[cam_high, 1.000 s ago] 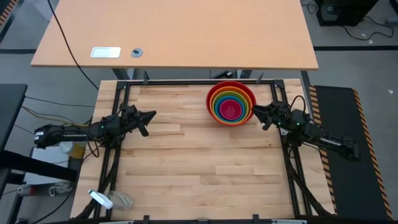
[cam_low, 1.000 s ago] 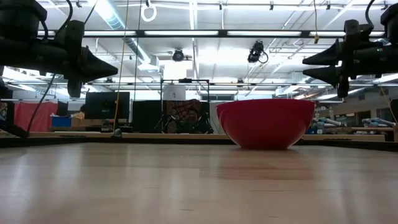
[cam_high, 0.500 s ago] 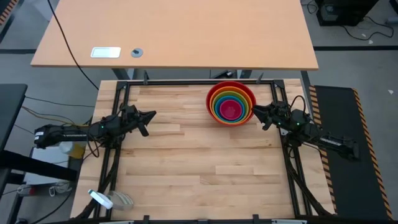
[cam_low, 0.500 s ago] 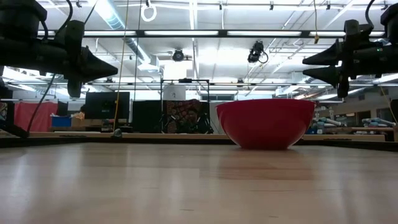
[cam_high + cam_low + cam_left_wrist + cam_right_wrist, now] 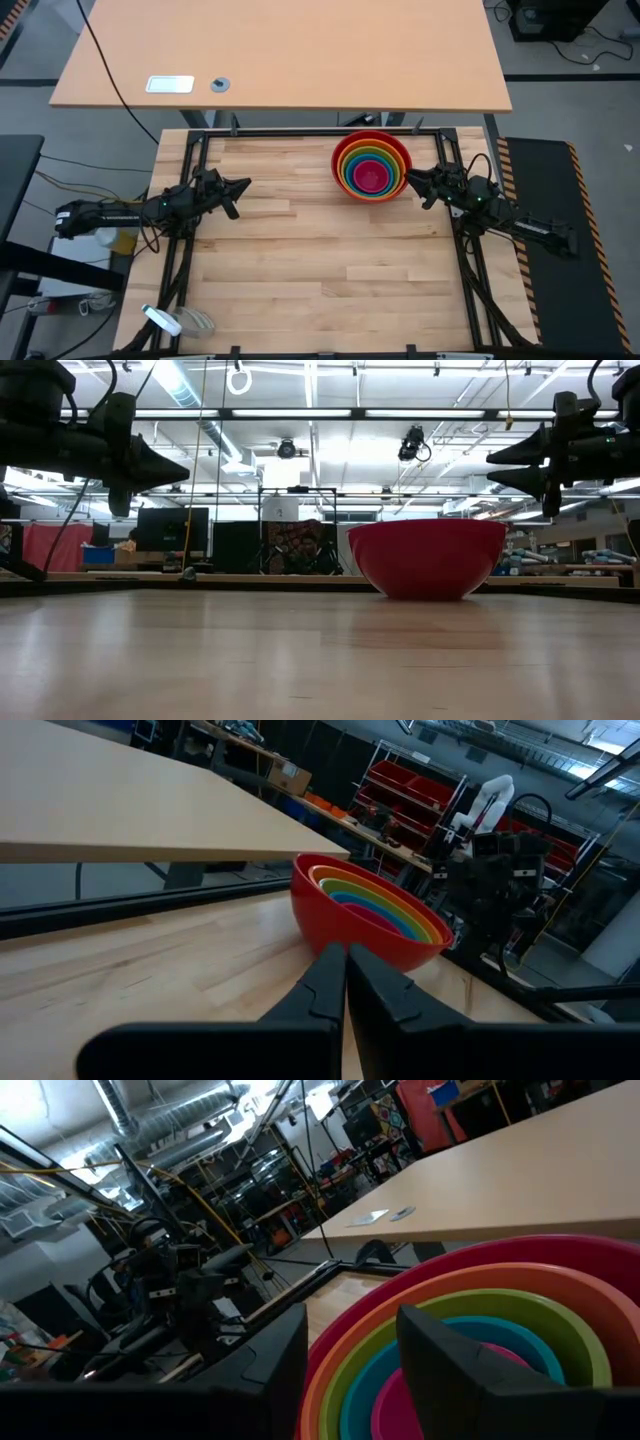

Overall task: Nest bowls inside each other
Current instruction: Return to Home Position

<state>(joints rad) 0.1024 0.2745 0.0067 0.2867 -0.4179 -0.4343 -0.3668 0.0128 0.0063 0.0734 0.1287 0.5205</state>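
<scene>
Five glossy round plastic bowls (image 5: 371, 166) sit nested, red outermost to pink innermost, at the far right of the wooden tabletop (image 5: 300, 260). Right gripper (image 5: 412, 183), parted and empty, points at the stack from just beside it; its retreat should go straight back. Left gripper (image 5: 244, 185), closed and empty, is well apart.

wooden table (image 5: 300, 260) | red bowl (image 5: 427, 558) rests near far edge, right side

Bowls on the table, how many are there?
5, all nested in one stack near the table's back edge, right of centre: red bowl outermost, then orange bowl, yellow-green bowl, blue bowl, pink bowl innermost. None appears hidden.
</scene>
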